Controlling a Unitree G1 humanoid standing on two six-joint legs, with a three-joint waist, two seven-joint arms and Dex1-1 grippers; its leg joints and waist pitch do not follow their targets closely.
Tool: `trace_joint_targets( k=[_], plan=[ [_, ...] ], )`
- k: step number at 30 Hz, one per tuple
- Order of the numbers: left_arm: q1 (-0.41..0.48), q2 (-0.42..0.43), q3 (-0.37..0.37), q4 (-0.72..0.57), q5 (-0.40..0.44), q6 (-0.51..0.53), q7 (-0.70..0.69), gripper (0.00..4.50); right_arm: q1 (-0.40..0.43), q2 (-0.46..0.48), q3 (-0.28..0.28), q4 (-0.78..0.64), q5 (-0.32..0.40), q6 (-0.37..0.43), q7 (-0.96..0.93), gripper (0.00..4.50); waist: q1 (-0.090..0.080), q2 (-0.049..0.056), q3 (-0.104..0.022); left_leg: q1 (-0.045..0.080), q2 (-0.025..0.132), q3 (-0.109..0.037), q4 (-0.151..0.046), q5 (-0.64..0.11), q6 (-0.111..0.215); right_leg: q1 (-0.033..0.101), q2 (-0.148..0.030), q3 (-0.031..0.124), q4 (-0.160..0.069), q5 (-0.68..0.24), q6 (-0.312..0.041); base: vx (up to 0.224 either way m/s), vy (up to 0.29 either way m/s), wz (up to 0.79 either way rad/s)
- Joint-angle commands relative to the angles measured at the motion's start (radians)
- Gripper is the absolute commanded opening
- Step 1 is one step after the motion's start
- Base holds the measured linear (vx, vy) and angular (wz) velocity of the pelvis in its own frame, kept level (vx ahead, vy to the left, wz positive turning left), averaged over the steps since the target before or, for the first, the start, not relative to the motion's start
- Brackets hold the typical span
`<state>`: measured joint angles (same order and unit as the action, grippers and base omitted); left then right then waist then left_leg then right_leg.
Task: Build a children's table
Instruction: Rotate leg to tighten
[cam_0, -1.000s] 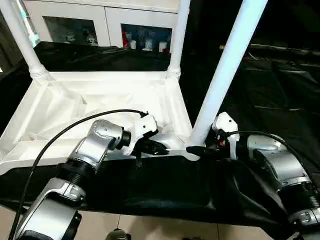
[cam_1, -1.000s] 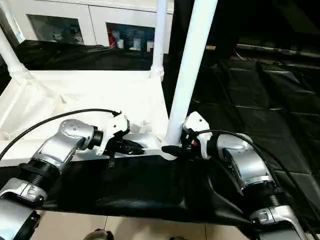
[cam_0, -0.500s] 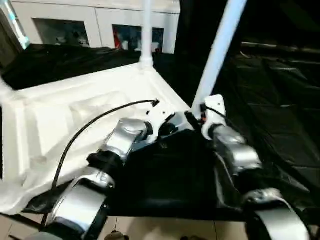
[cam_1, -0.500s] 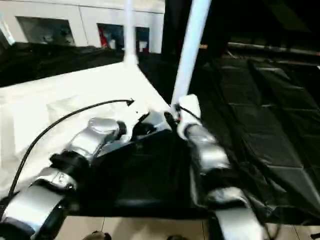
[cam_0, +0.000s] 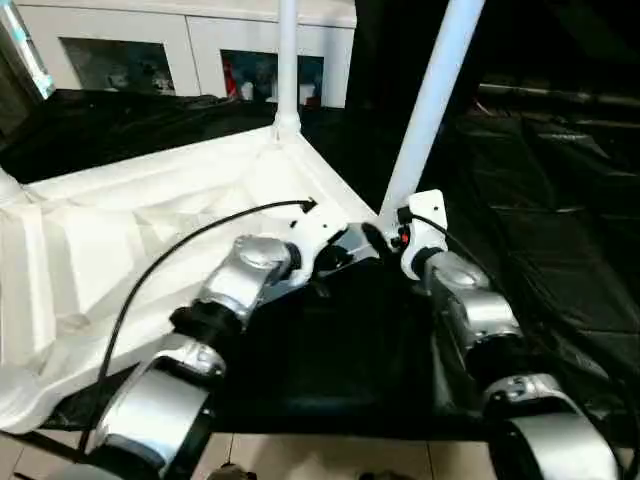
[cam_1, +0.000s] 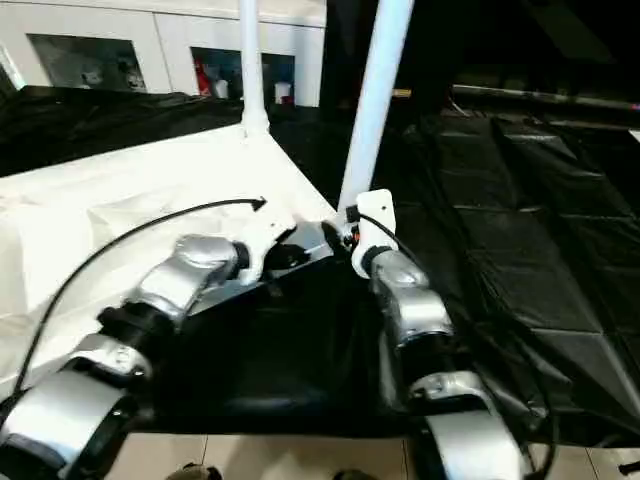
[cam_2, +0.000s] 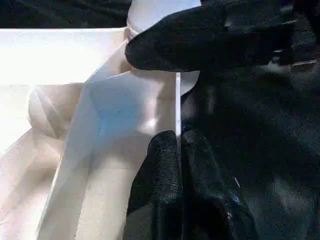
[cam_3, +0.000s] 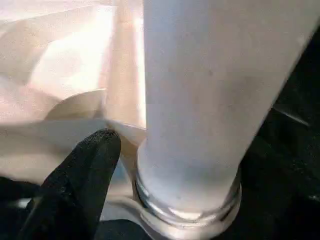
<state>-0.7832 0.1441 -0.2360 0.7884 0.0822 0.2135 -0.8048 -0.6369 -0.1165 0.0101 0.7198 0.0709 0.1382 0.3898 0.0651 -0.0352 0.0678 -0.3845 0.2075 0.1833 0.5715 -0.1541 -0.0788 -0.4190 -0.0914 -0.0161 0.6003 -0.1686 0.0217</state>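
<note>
Two grippers: both meet at the near right corner of the upturned tabletop (cam_0: 150, 220), which lies ribbed side up on the black-covered surface (cam_0: 560, 230).
Left gripper (cam_2: 177, 145): its two black fingers are pinched together on the thin white edge wall of the tabletop, just beside the corner socket (cam_3: 185, 215).
Right gripper (cam_3: 85, 180): one black finger (cam_3: 92, 165) rests against the socket at the foot of the near leg (cam_0: 430, 100); the fingers are apart.
Near leg: stands seated in the near right corner socket, leaning a little to the right as it rises out of frame.
Far leg (cam_0: 287, 65): upright in the far right corner socket.
Third leg (cam_0: 22, 50): a short stretch shows at the far left, tilted.
Forearms: left forearm (cam_0: 235, 290) reaches in from the near left with a black cable (cam_0: 190, 245) arching over it; right forearm (cam_0: 470, 310) reaches in from the near right.
Background: white cabinet (cam_0: 190, 45) with glass doors along the far side.
</note>
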Motion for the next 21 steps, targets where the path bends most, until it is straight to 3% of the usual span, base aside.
trace_joint_targets(
  k=[1, 5, 13, 17, 18, 21],
  plan=[
    [0.03, 0.009, -0.023, -0.015, -0.019, -0.028, -0.075, 0.0, 0.017, -0.018, 0.053, -0.057, 0.006, 0.001, 0.119, 3.76, 0.011, -0.011, -0.072, 0.013, 0.005, 0.006, -0.06, -0.198, 0.059, 0.055, -0.028, 0.012, -0.06, -0.113, -0.229, 0.0, 0.0, 0.0],
    [0.067, 0.079, -0.029, -0.067, -0.048, -0.07, -0.212, 0.0, 0.1, -0.152, 0.142, -0.199, 0.021, 0.017, 0.39, 3.76, 0.017, -0.012, -0.071, 0.013, 0.009, 0.006, -0.06, -0.218, 0.07, 0.054, -0.03, 0.012, -0.061, -0.144, -0.223, 0.0, 0.0, 0.0],
    [0.142, 0.196, -0.053, -0.213, -0.108, -0.06, -0.457, 0.0, 0.164, -0.267, 0.149, -0.322, 0.086, 0.057, 0.592, 3.76, 0.026, -0.01, -0.07, 0.018, 0.015, 0.007, -0.06, -0.217, 0.074, 0.047, -0.03, 0.014, -0.056, -0.138, -0.245, 0.0, 0.0, 0.0],
    [0.16, 0.221, -0.058, -0.255, -0.126, -0.044, -0.511, 0.0, 0.179, -0.29, 0.158, -0.348, 0.094, 0.076, 0.633, 3.76, 0.032, -0.009, -0.069, 0.019, 0.015, 0.007, -0.062, -0.227, 0.06, 0.046, -0.029, 0.014, -0.055, -0.149, -0.245, 0.0, 0.0, 0.0],
    [0.164, 0.224, -0.059, -0.264, -0.128, -0.042, -0.519, 0.0, 0.182, -0.294, 0.16, -0.356, 0.095, 0.081, 0.643, 3.76, 0.033, -0.003, -0.069, 0.02, 0.016, 0.007, -0.063, -0.237, 0.052, 0.046, -0.03, 0.014, -0.057, -0.157, -0.243, 0.0, 0.0, 0.0],
    [0.176, 0.23, -0.063, -0.292, -0.132, -0.03, -0.528, 0.0, 0.194, -0.301, 0.17, -0.38, 0.104, 0.103, 0.671, 3.76, 0.036, -0.007, -0.069, 0.019, 0.015, 0.006, -0.063, -0.231, 0.046, 0.048, -0.03, 0.014, -0.055, -0.15, -0.239, 0.0, 0.0, 0.0]
  ],
)
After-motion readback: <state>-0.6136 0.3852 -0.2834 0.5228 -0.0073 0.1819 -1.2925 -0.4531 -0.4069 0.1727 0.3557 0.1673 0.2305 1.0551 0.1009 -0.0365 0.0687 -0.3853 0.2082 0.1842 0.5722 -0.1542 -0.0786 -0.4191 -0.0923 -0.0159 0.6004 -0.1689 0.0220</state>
